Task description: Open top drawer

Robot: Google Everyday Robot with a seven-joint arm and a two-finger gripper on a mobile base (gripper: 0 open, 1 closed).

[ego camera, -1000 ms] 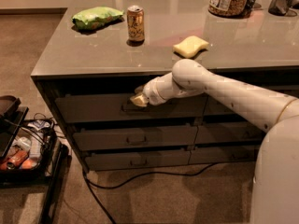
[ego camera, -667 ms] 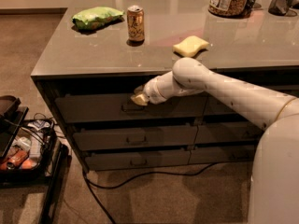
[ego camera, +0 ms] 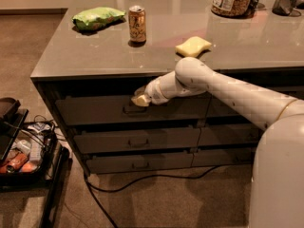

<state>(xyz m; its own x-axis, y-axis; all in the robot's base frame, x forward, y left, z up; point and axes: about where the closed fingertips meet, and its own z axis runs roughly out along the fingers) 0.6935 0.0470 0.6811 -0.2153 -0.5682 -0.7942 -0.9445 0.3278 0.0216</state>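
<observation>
A black cable (ego camera: 142,182) trails over the carpet at the bottom of the frame. Above it, at centre left, two shallow drawers (ego camera: 137,140) sit under the top drawer (ego camera: 95,110). From the right the white arm (ego camera: 228,91) reaches left, and its gripper (ego camera: 140,99) rests against the drawer front, touching the upper edge of the small handle (ego camera: 134,109). I cannot tell if it grips the handle. Further back, the worktop (ego camera: 95,56) holds a yellow sponge (ego camera: 193,46), a can (ego camera: 137,24) and a green bag (ego camera: 98,18).
</observation>
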